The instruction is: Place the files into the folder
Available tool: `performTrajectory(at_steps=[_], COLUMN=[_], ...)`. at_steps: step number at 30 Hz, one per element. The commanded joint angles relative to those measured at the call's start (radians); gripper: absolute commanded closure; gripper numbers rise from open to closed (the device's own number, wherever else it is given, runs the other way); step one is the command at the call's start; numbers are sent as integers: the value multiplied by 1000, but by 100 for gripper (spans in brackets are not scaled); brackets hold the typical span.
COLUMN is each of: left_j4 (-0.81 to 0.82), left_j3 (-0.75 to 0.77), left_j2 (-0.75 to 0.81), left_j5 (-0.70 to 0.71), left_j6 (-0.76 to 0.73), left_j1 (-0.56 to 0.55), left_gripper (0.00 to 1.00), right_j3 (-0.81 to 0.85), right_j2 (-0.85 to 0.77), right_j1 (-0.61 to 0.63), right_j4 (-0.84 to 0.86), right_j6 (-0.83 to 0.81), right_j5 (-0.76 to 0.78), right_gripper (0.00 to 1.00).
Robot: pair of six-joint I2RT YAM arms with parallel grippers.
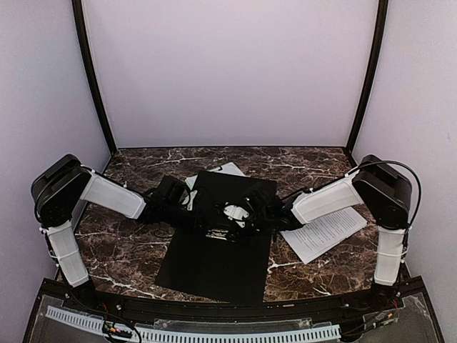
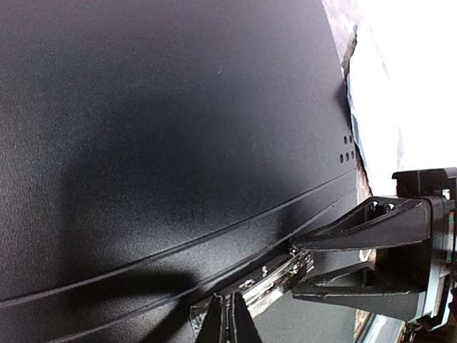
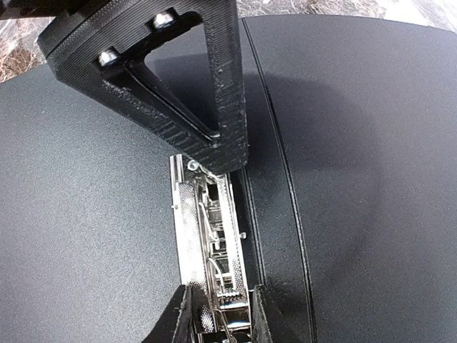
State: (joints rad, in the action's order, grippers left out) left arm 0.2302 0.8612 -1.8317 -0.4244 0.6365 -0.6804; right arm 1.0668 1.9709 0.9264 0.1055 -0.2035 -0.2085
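Observation:
The folder [image 1: 214,264] lies open on the table, black inside up, filling both wrist views [image 2: 178,107] [image 3: 357,143]. A metal clip [image 3: 211,236] is fixed along its spine [image 2: 282,279]. My left gripper [image 2: 230,325] is shut, its tips pressed on one end of the clip [image 1: 214,220]. My right gripper [image 3: 223,318] is closed around the clip's other end [image 1: 250,214]. One file [image 1: 325,232], a printed white sheet, lies right of the folder. The second file [image 1: 221,171] peeks out behind the folder's far edge.
Dark marble table [image 1: 128,250] with pale walls on three sides and black posts at the back corners. The left arm [image 1: 107,196] and right arm [image 1: 328,200] reach in low over the table from both sides.

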Motion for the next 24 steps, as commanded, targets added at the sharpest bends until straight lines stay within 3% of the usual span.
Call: performTrajectory(at_steps=[1,24], left_j4=[-96,-252], left_j3=[-82,-204], left_j2=[-9,-75], left_j5=[26,187], left_j6=[51,91], left_j1=[4,-29], left_gripper=[99,99], right_j3=[-47,-21], right_j2=[71,128], right_j1=[-1,-1], right_j4=[-150,-218], right_j6=[8,72], right_j5=[90,106], right_gripper=[83,87])
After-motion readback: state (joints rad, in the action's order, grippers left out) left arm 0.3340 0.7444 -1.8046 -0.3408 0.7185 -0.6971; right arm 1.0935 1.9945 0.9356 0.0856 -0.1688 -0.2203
